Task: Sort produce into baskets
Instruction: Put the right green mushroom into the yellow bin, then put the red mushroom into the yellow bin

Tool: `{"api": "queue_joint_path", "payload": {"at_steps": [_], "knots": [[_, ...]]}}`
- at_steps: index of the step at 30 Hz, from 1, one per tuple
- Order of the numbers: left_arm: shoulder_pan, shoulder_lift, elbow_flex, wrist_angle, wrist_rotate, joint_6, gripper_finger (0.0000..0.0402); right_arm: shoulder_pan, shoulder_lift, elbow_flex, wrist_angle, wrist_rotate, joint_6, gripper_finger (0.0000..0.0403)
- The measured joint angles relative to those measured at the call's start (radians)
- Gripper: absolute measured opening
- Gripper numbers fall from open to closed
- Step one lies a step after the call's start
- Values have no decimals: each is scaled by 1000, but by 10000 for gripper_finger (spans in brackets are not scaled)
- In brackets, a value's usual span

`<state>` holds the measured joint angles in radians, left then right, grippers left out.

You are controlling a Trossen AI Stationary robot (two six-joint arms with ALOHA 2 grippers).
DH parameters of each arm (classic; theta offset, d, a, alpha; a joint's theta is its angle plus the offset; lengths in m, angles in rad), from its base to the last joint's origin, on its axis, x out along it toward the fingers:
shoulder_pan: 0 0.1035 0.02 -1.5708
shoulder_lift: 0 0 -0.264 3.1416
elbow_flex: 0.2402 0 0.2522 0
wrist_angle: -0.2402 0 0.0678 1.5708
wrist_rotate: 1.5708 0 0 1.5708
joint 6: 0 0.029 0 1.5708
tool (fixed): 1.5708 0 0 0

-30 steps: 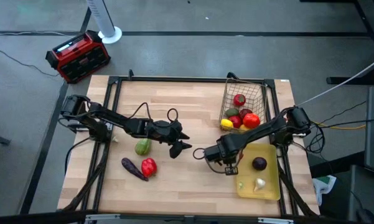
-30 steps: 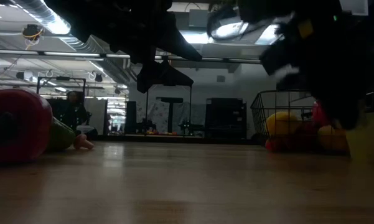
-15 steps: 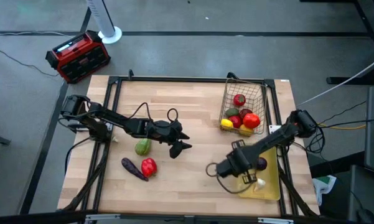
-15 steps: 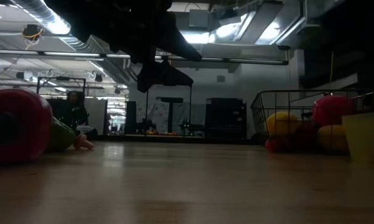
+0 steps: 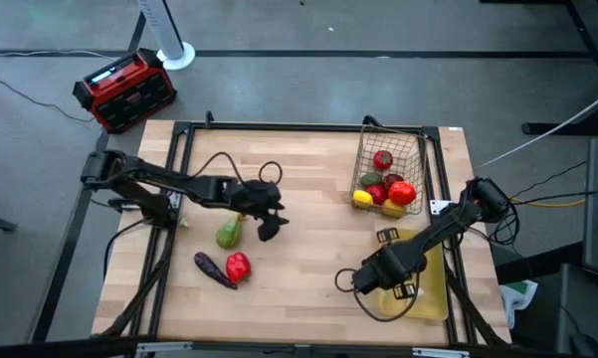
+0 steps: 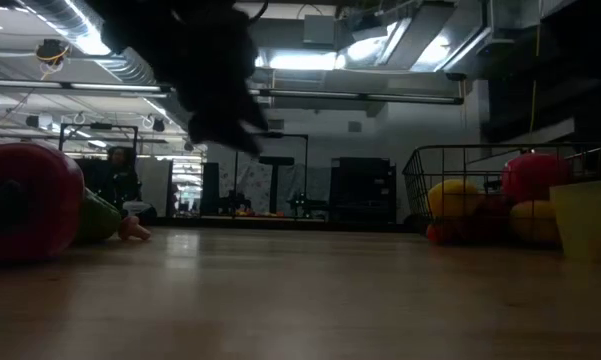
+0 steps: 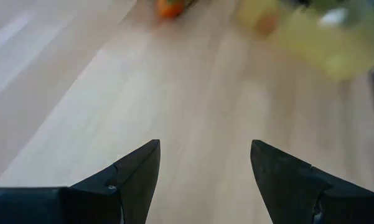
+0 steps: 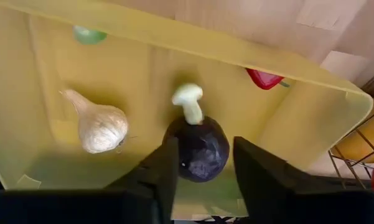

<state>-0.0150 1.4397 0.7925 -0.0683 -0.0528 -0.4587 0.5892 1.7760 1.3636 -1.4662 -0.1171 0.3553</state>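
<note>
From above, the left hand [image 5: 269, 227] hangs over the middle of the desk [image 5: 308, 179] beside a green fruit [image 5: 228, 234], with a red pepper [image 5: 238, 266] and a purple eggplant [image 5: 211, 268] nearer the front, while the right hand [image 5: 398, 265] is at the yellow tray [image 5: 436, 298] and the wire basket [image 5: 390, 164] holds red and yellow produce. The left wrist view adds that this hand is released over bare wood. The right wrist view shows inside the tray: a white garlic [image 8: 99, 126] and a dark round vegetable [image 8: 196, 148] lying between that hand's parted fingers [image 8: 160, 171], apparently ungrasped.
</note>
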Motion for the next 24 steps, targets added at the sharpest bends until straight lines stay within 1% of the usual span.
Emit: {"api": "queue_joint_path", "payload": {"at_steps": [3,5,8,11,14,17,24], "knots": [[16,-36,0,-176,0,-5,247,0,0,0,0,22,2,184],[20,-43,0,-286,0,-20,247,0,0,0,0,48,5,200],[21,-43,0,-431,0,-29,247,0,0,0,0,69,6,216],[21,-43,0,-542,-7,-30,247,0,0,0,3,99,5,222],[21,-42,0,-600,-41,-31,247,0,0,0,12,143,0,222],[21,-30,0,-613,-65,-32,247,0,0,0,36,182,-4,221],[23,52,0,-605,-69,-40,247,0,0,0,96,190,-5,221]]}}
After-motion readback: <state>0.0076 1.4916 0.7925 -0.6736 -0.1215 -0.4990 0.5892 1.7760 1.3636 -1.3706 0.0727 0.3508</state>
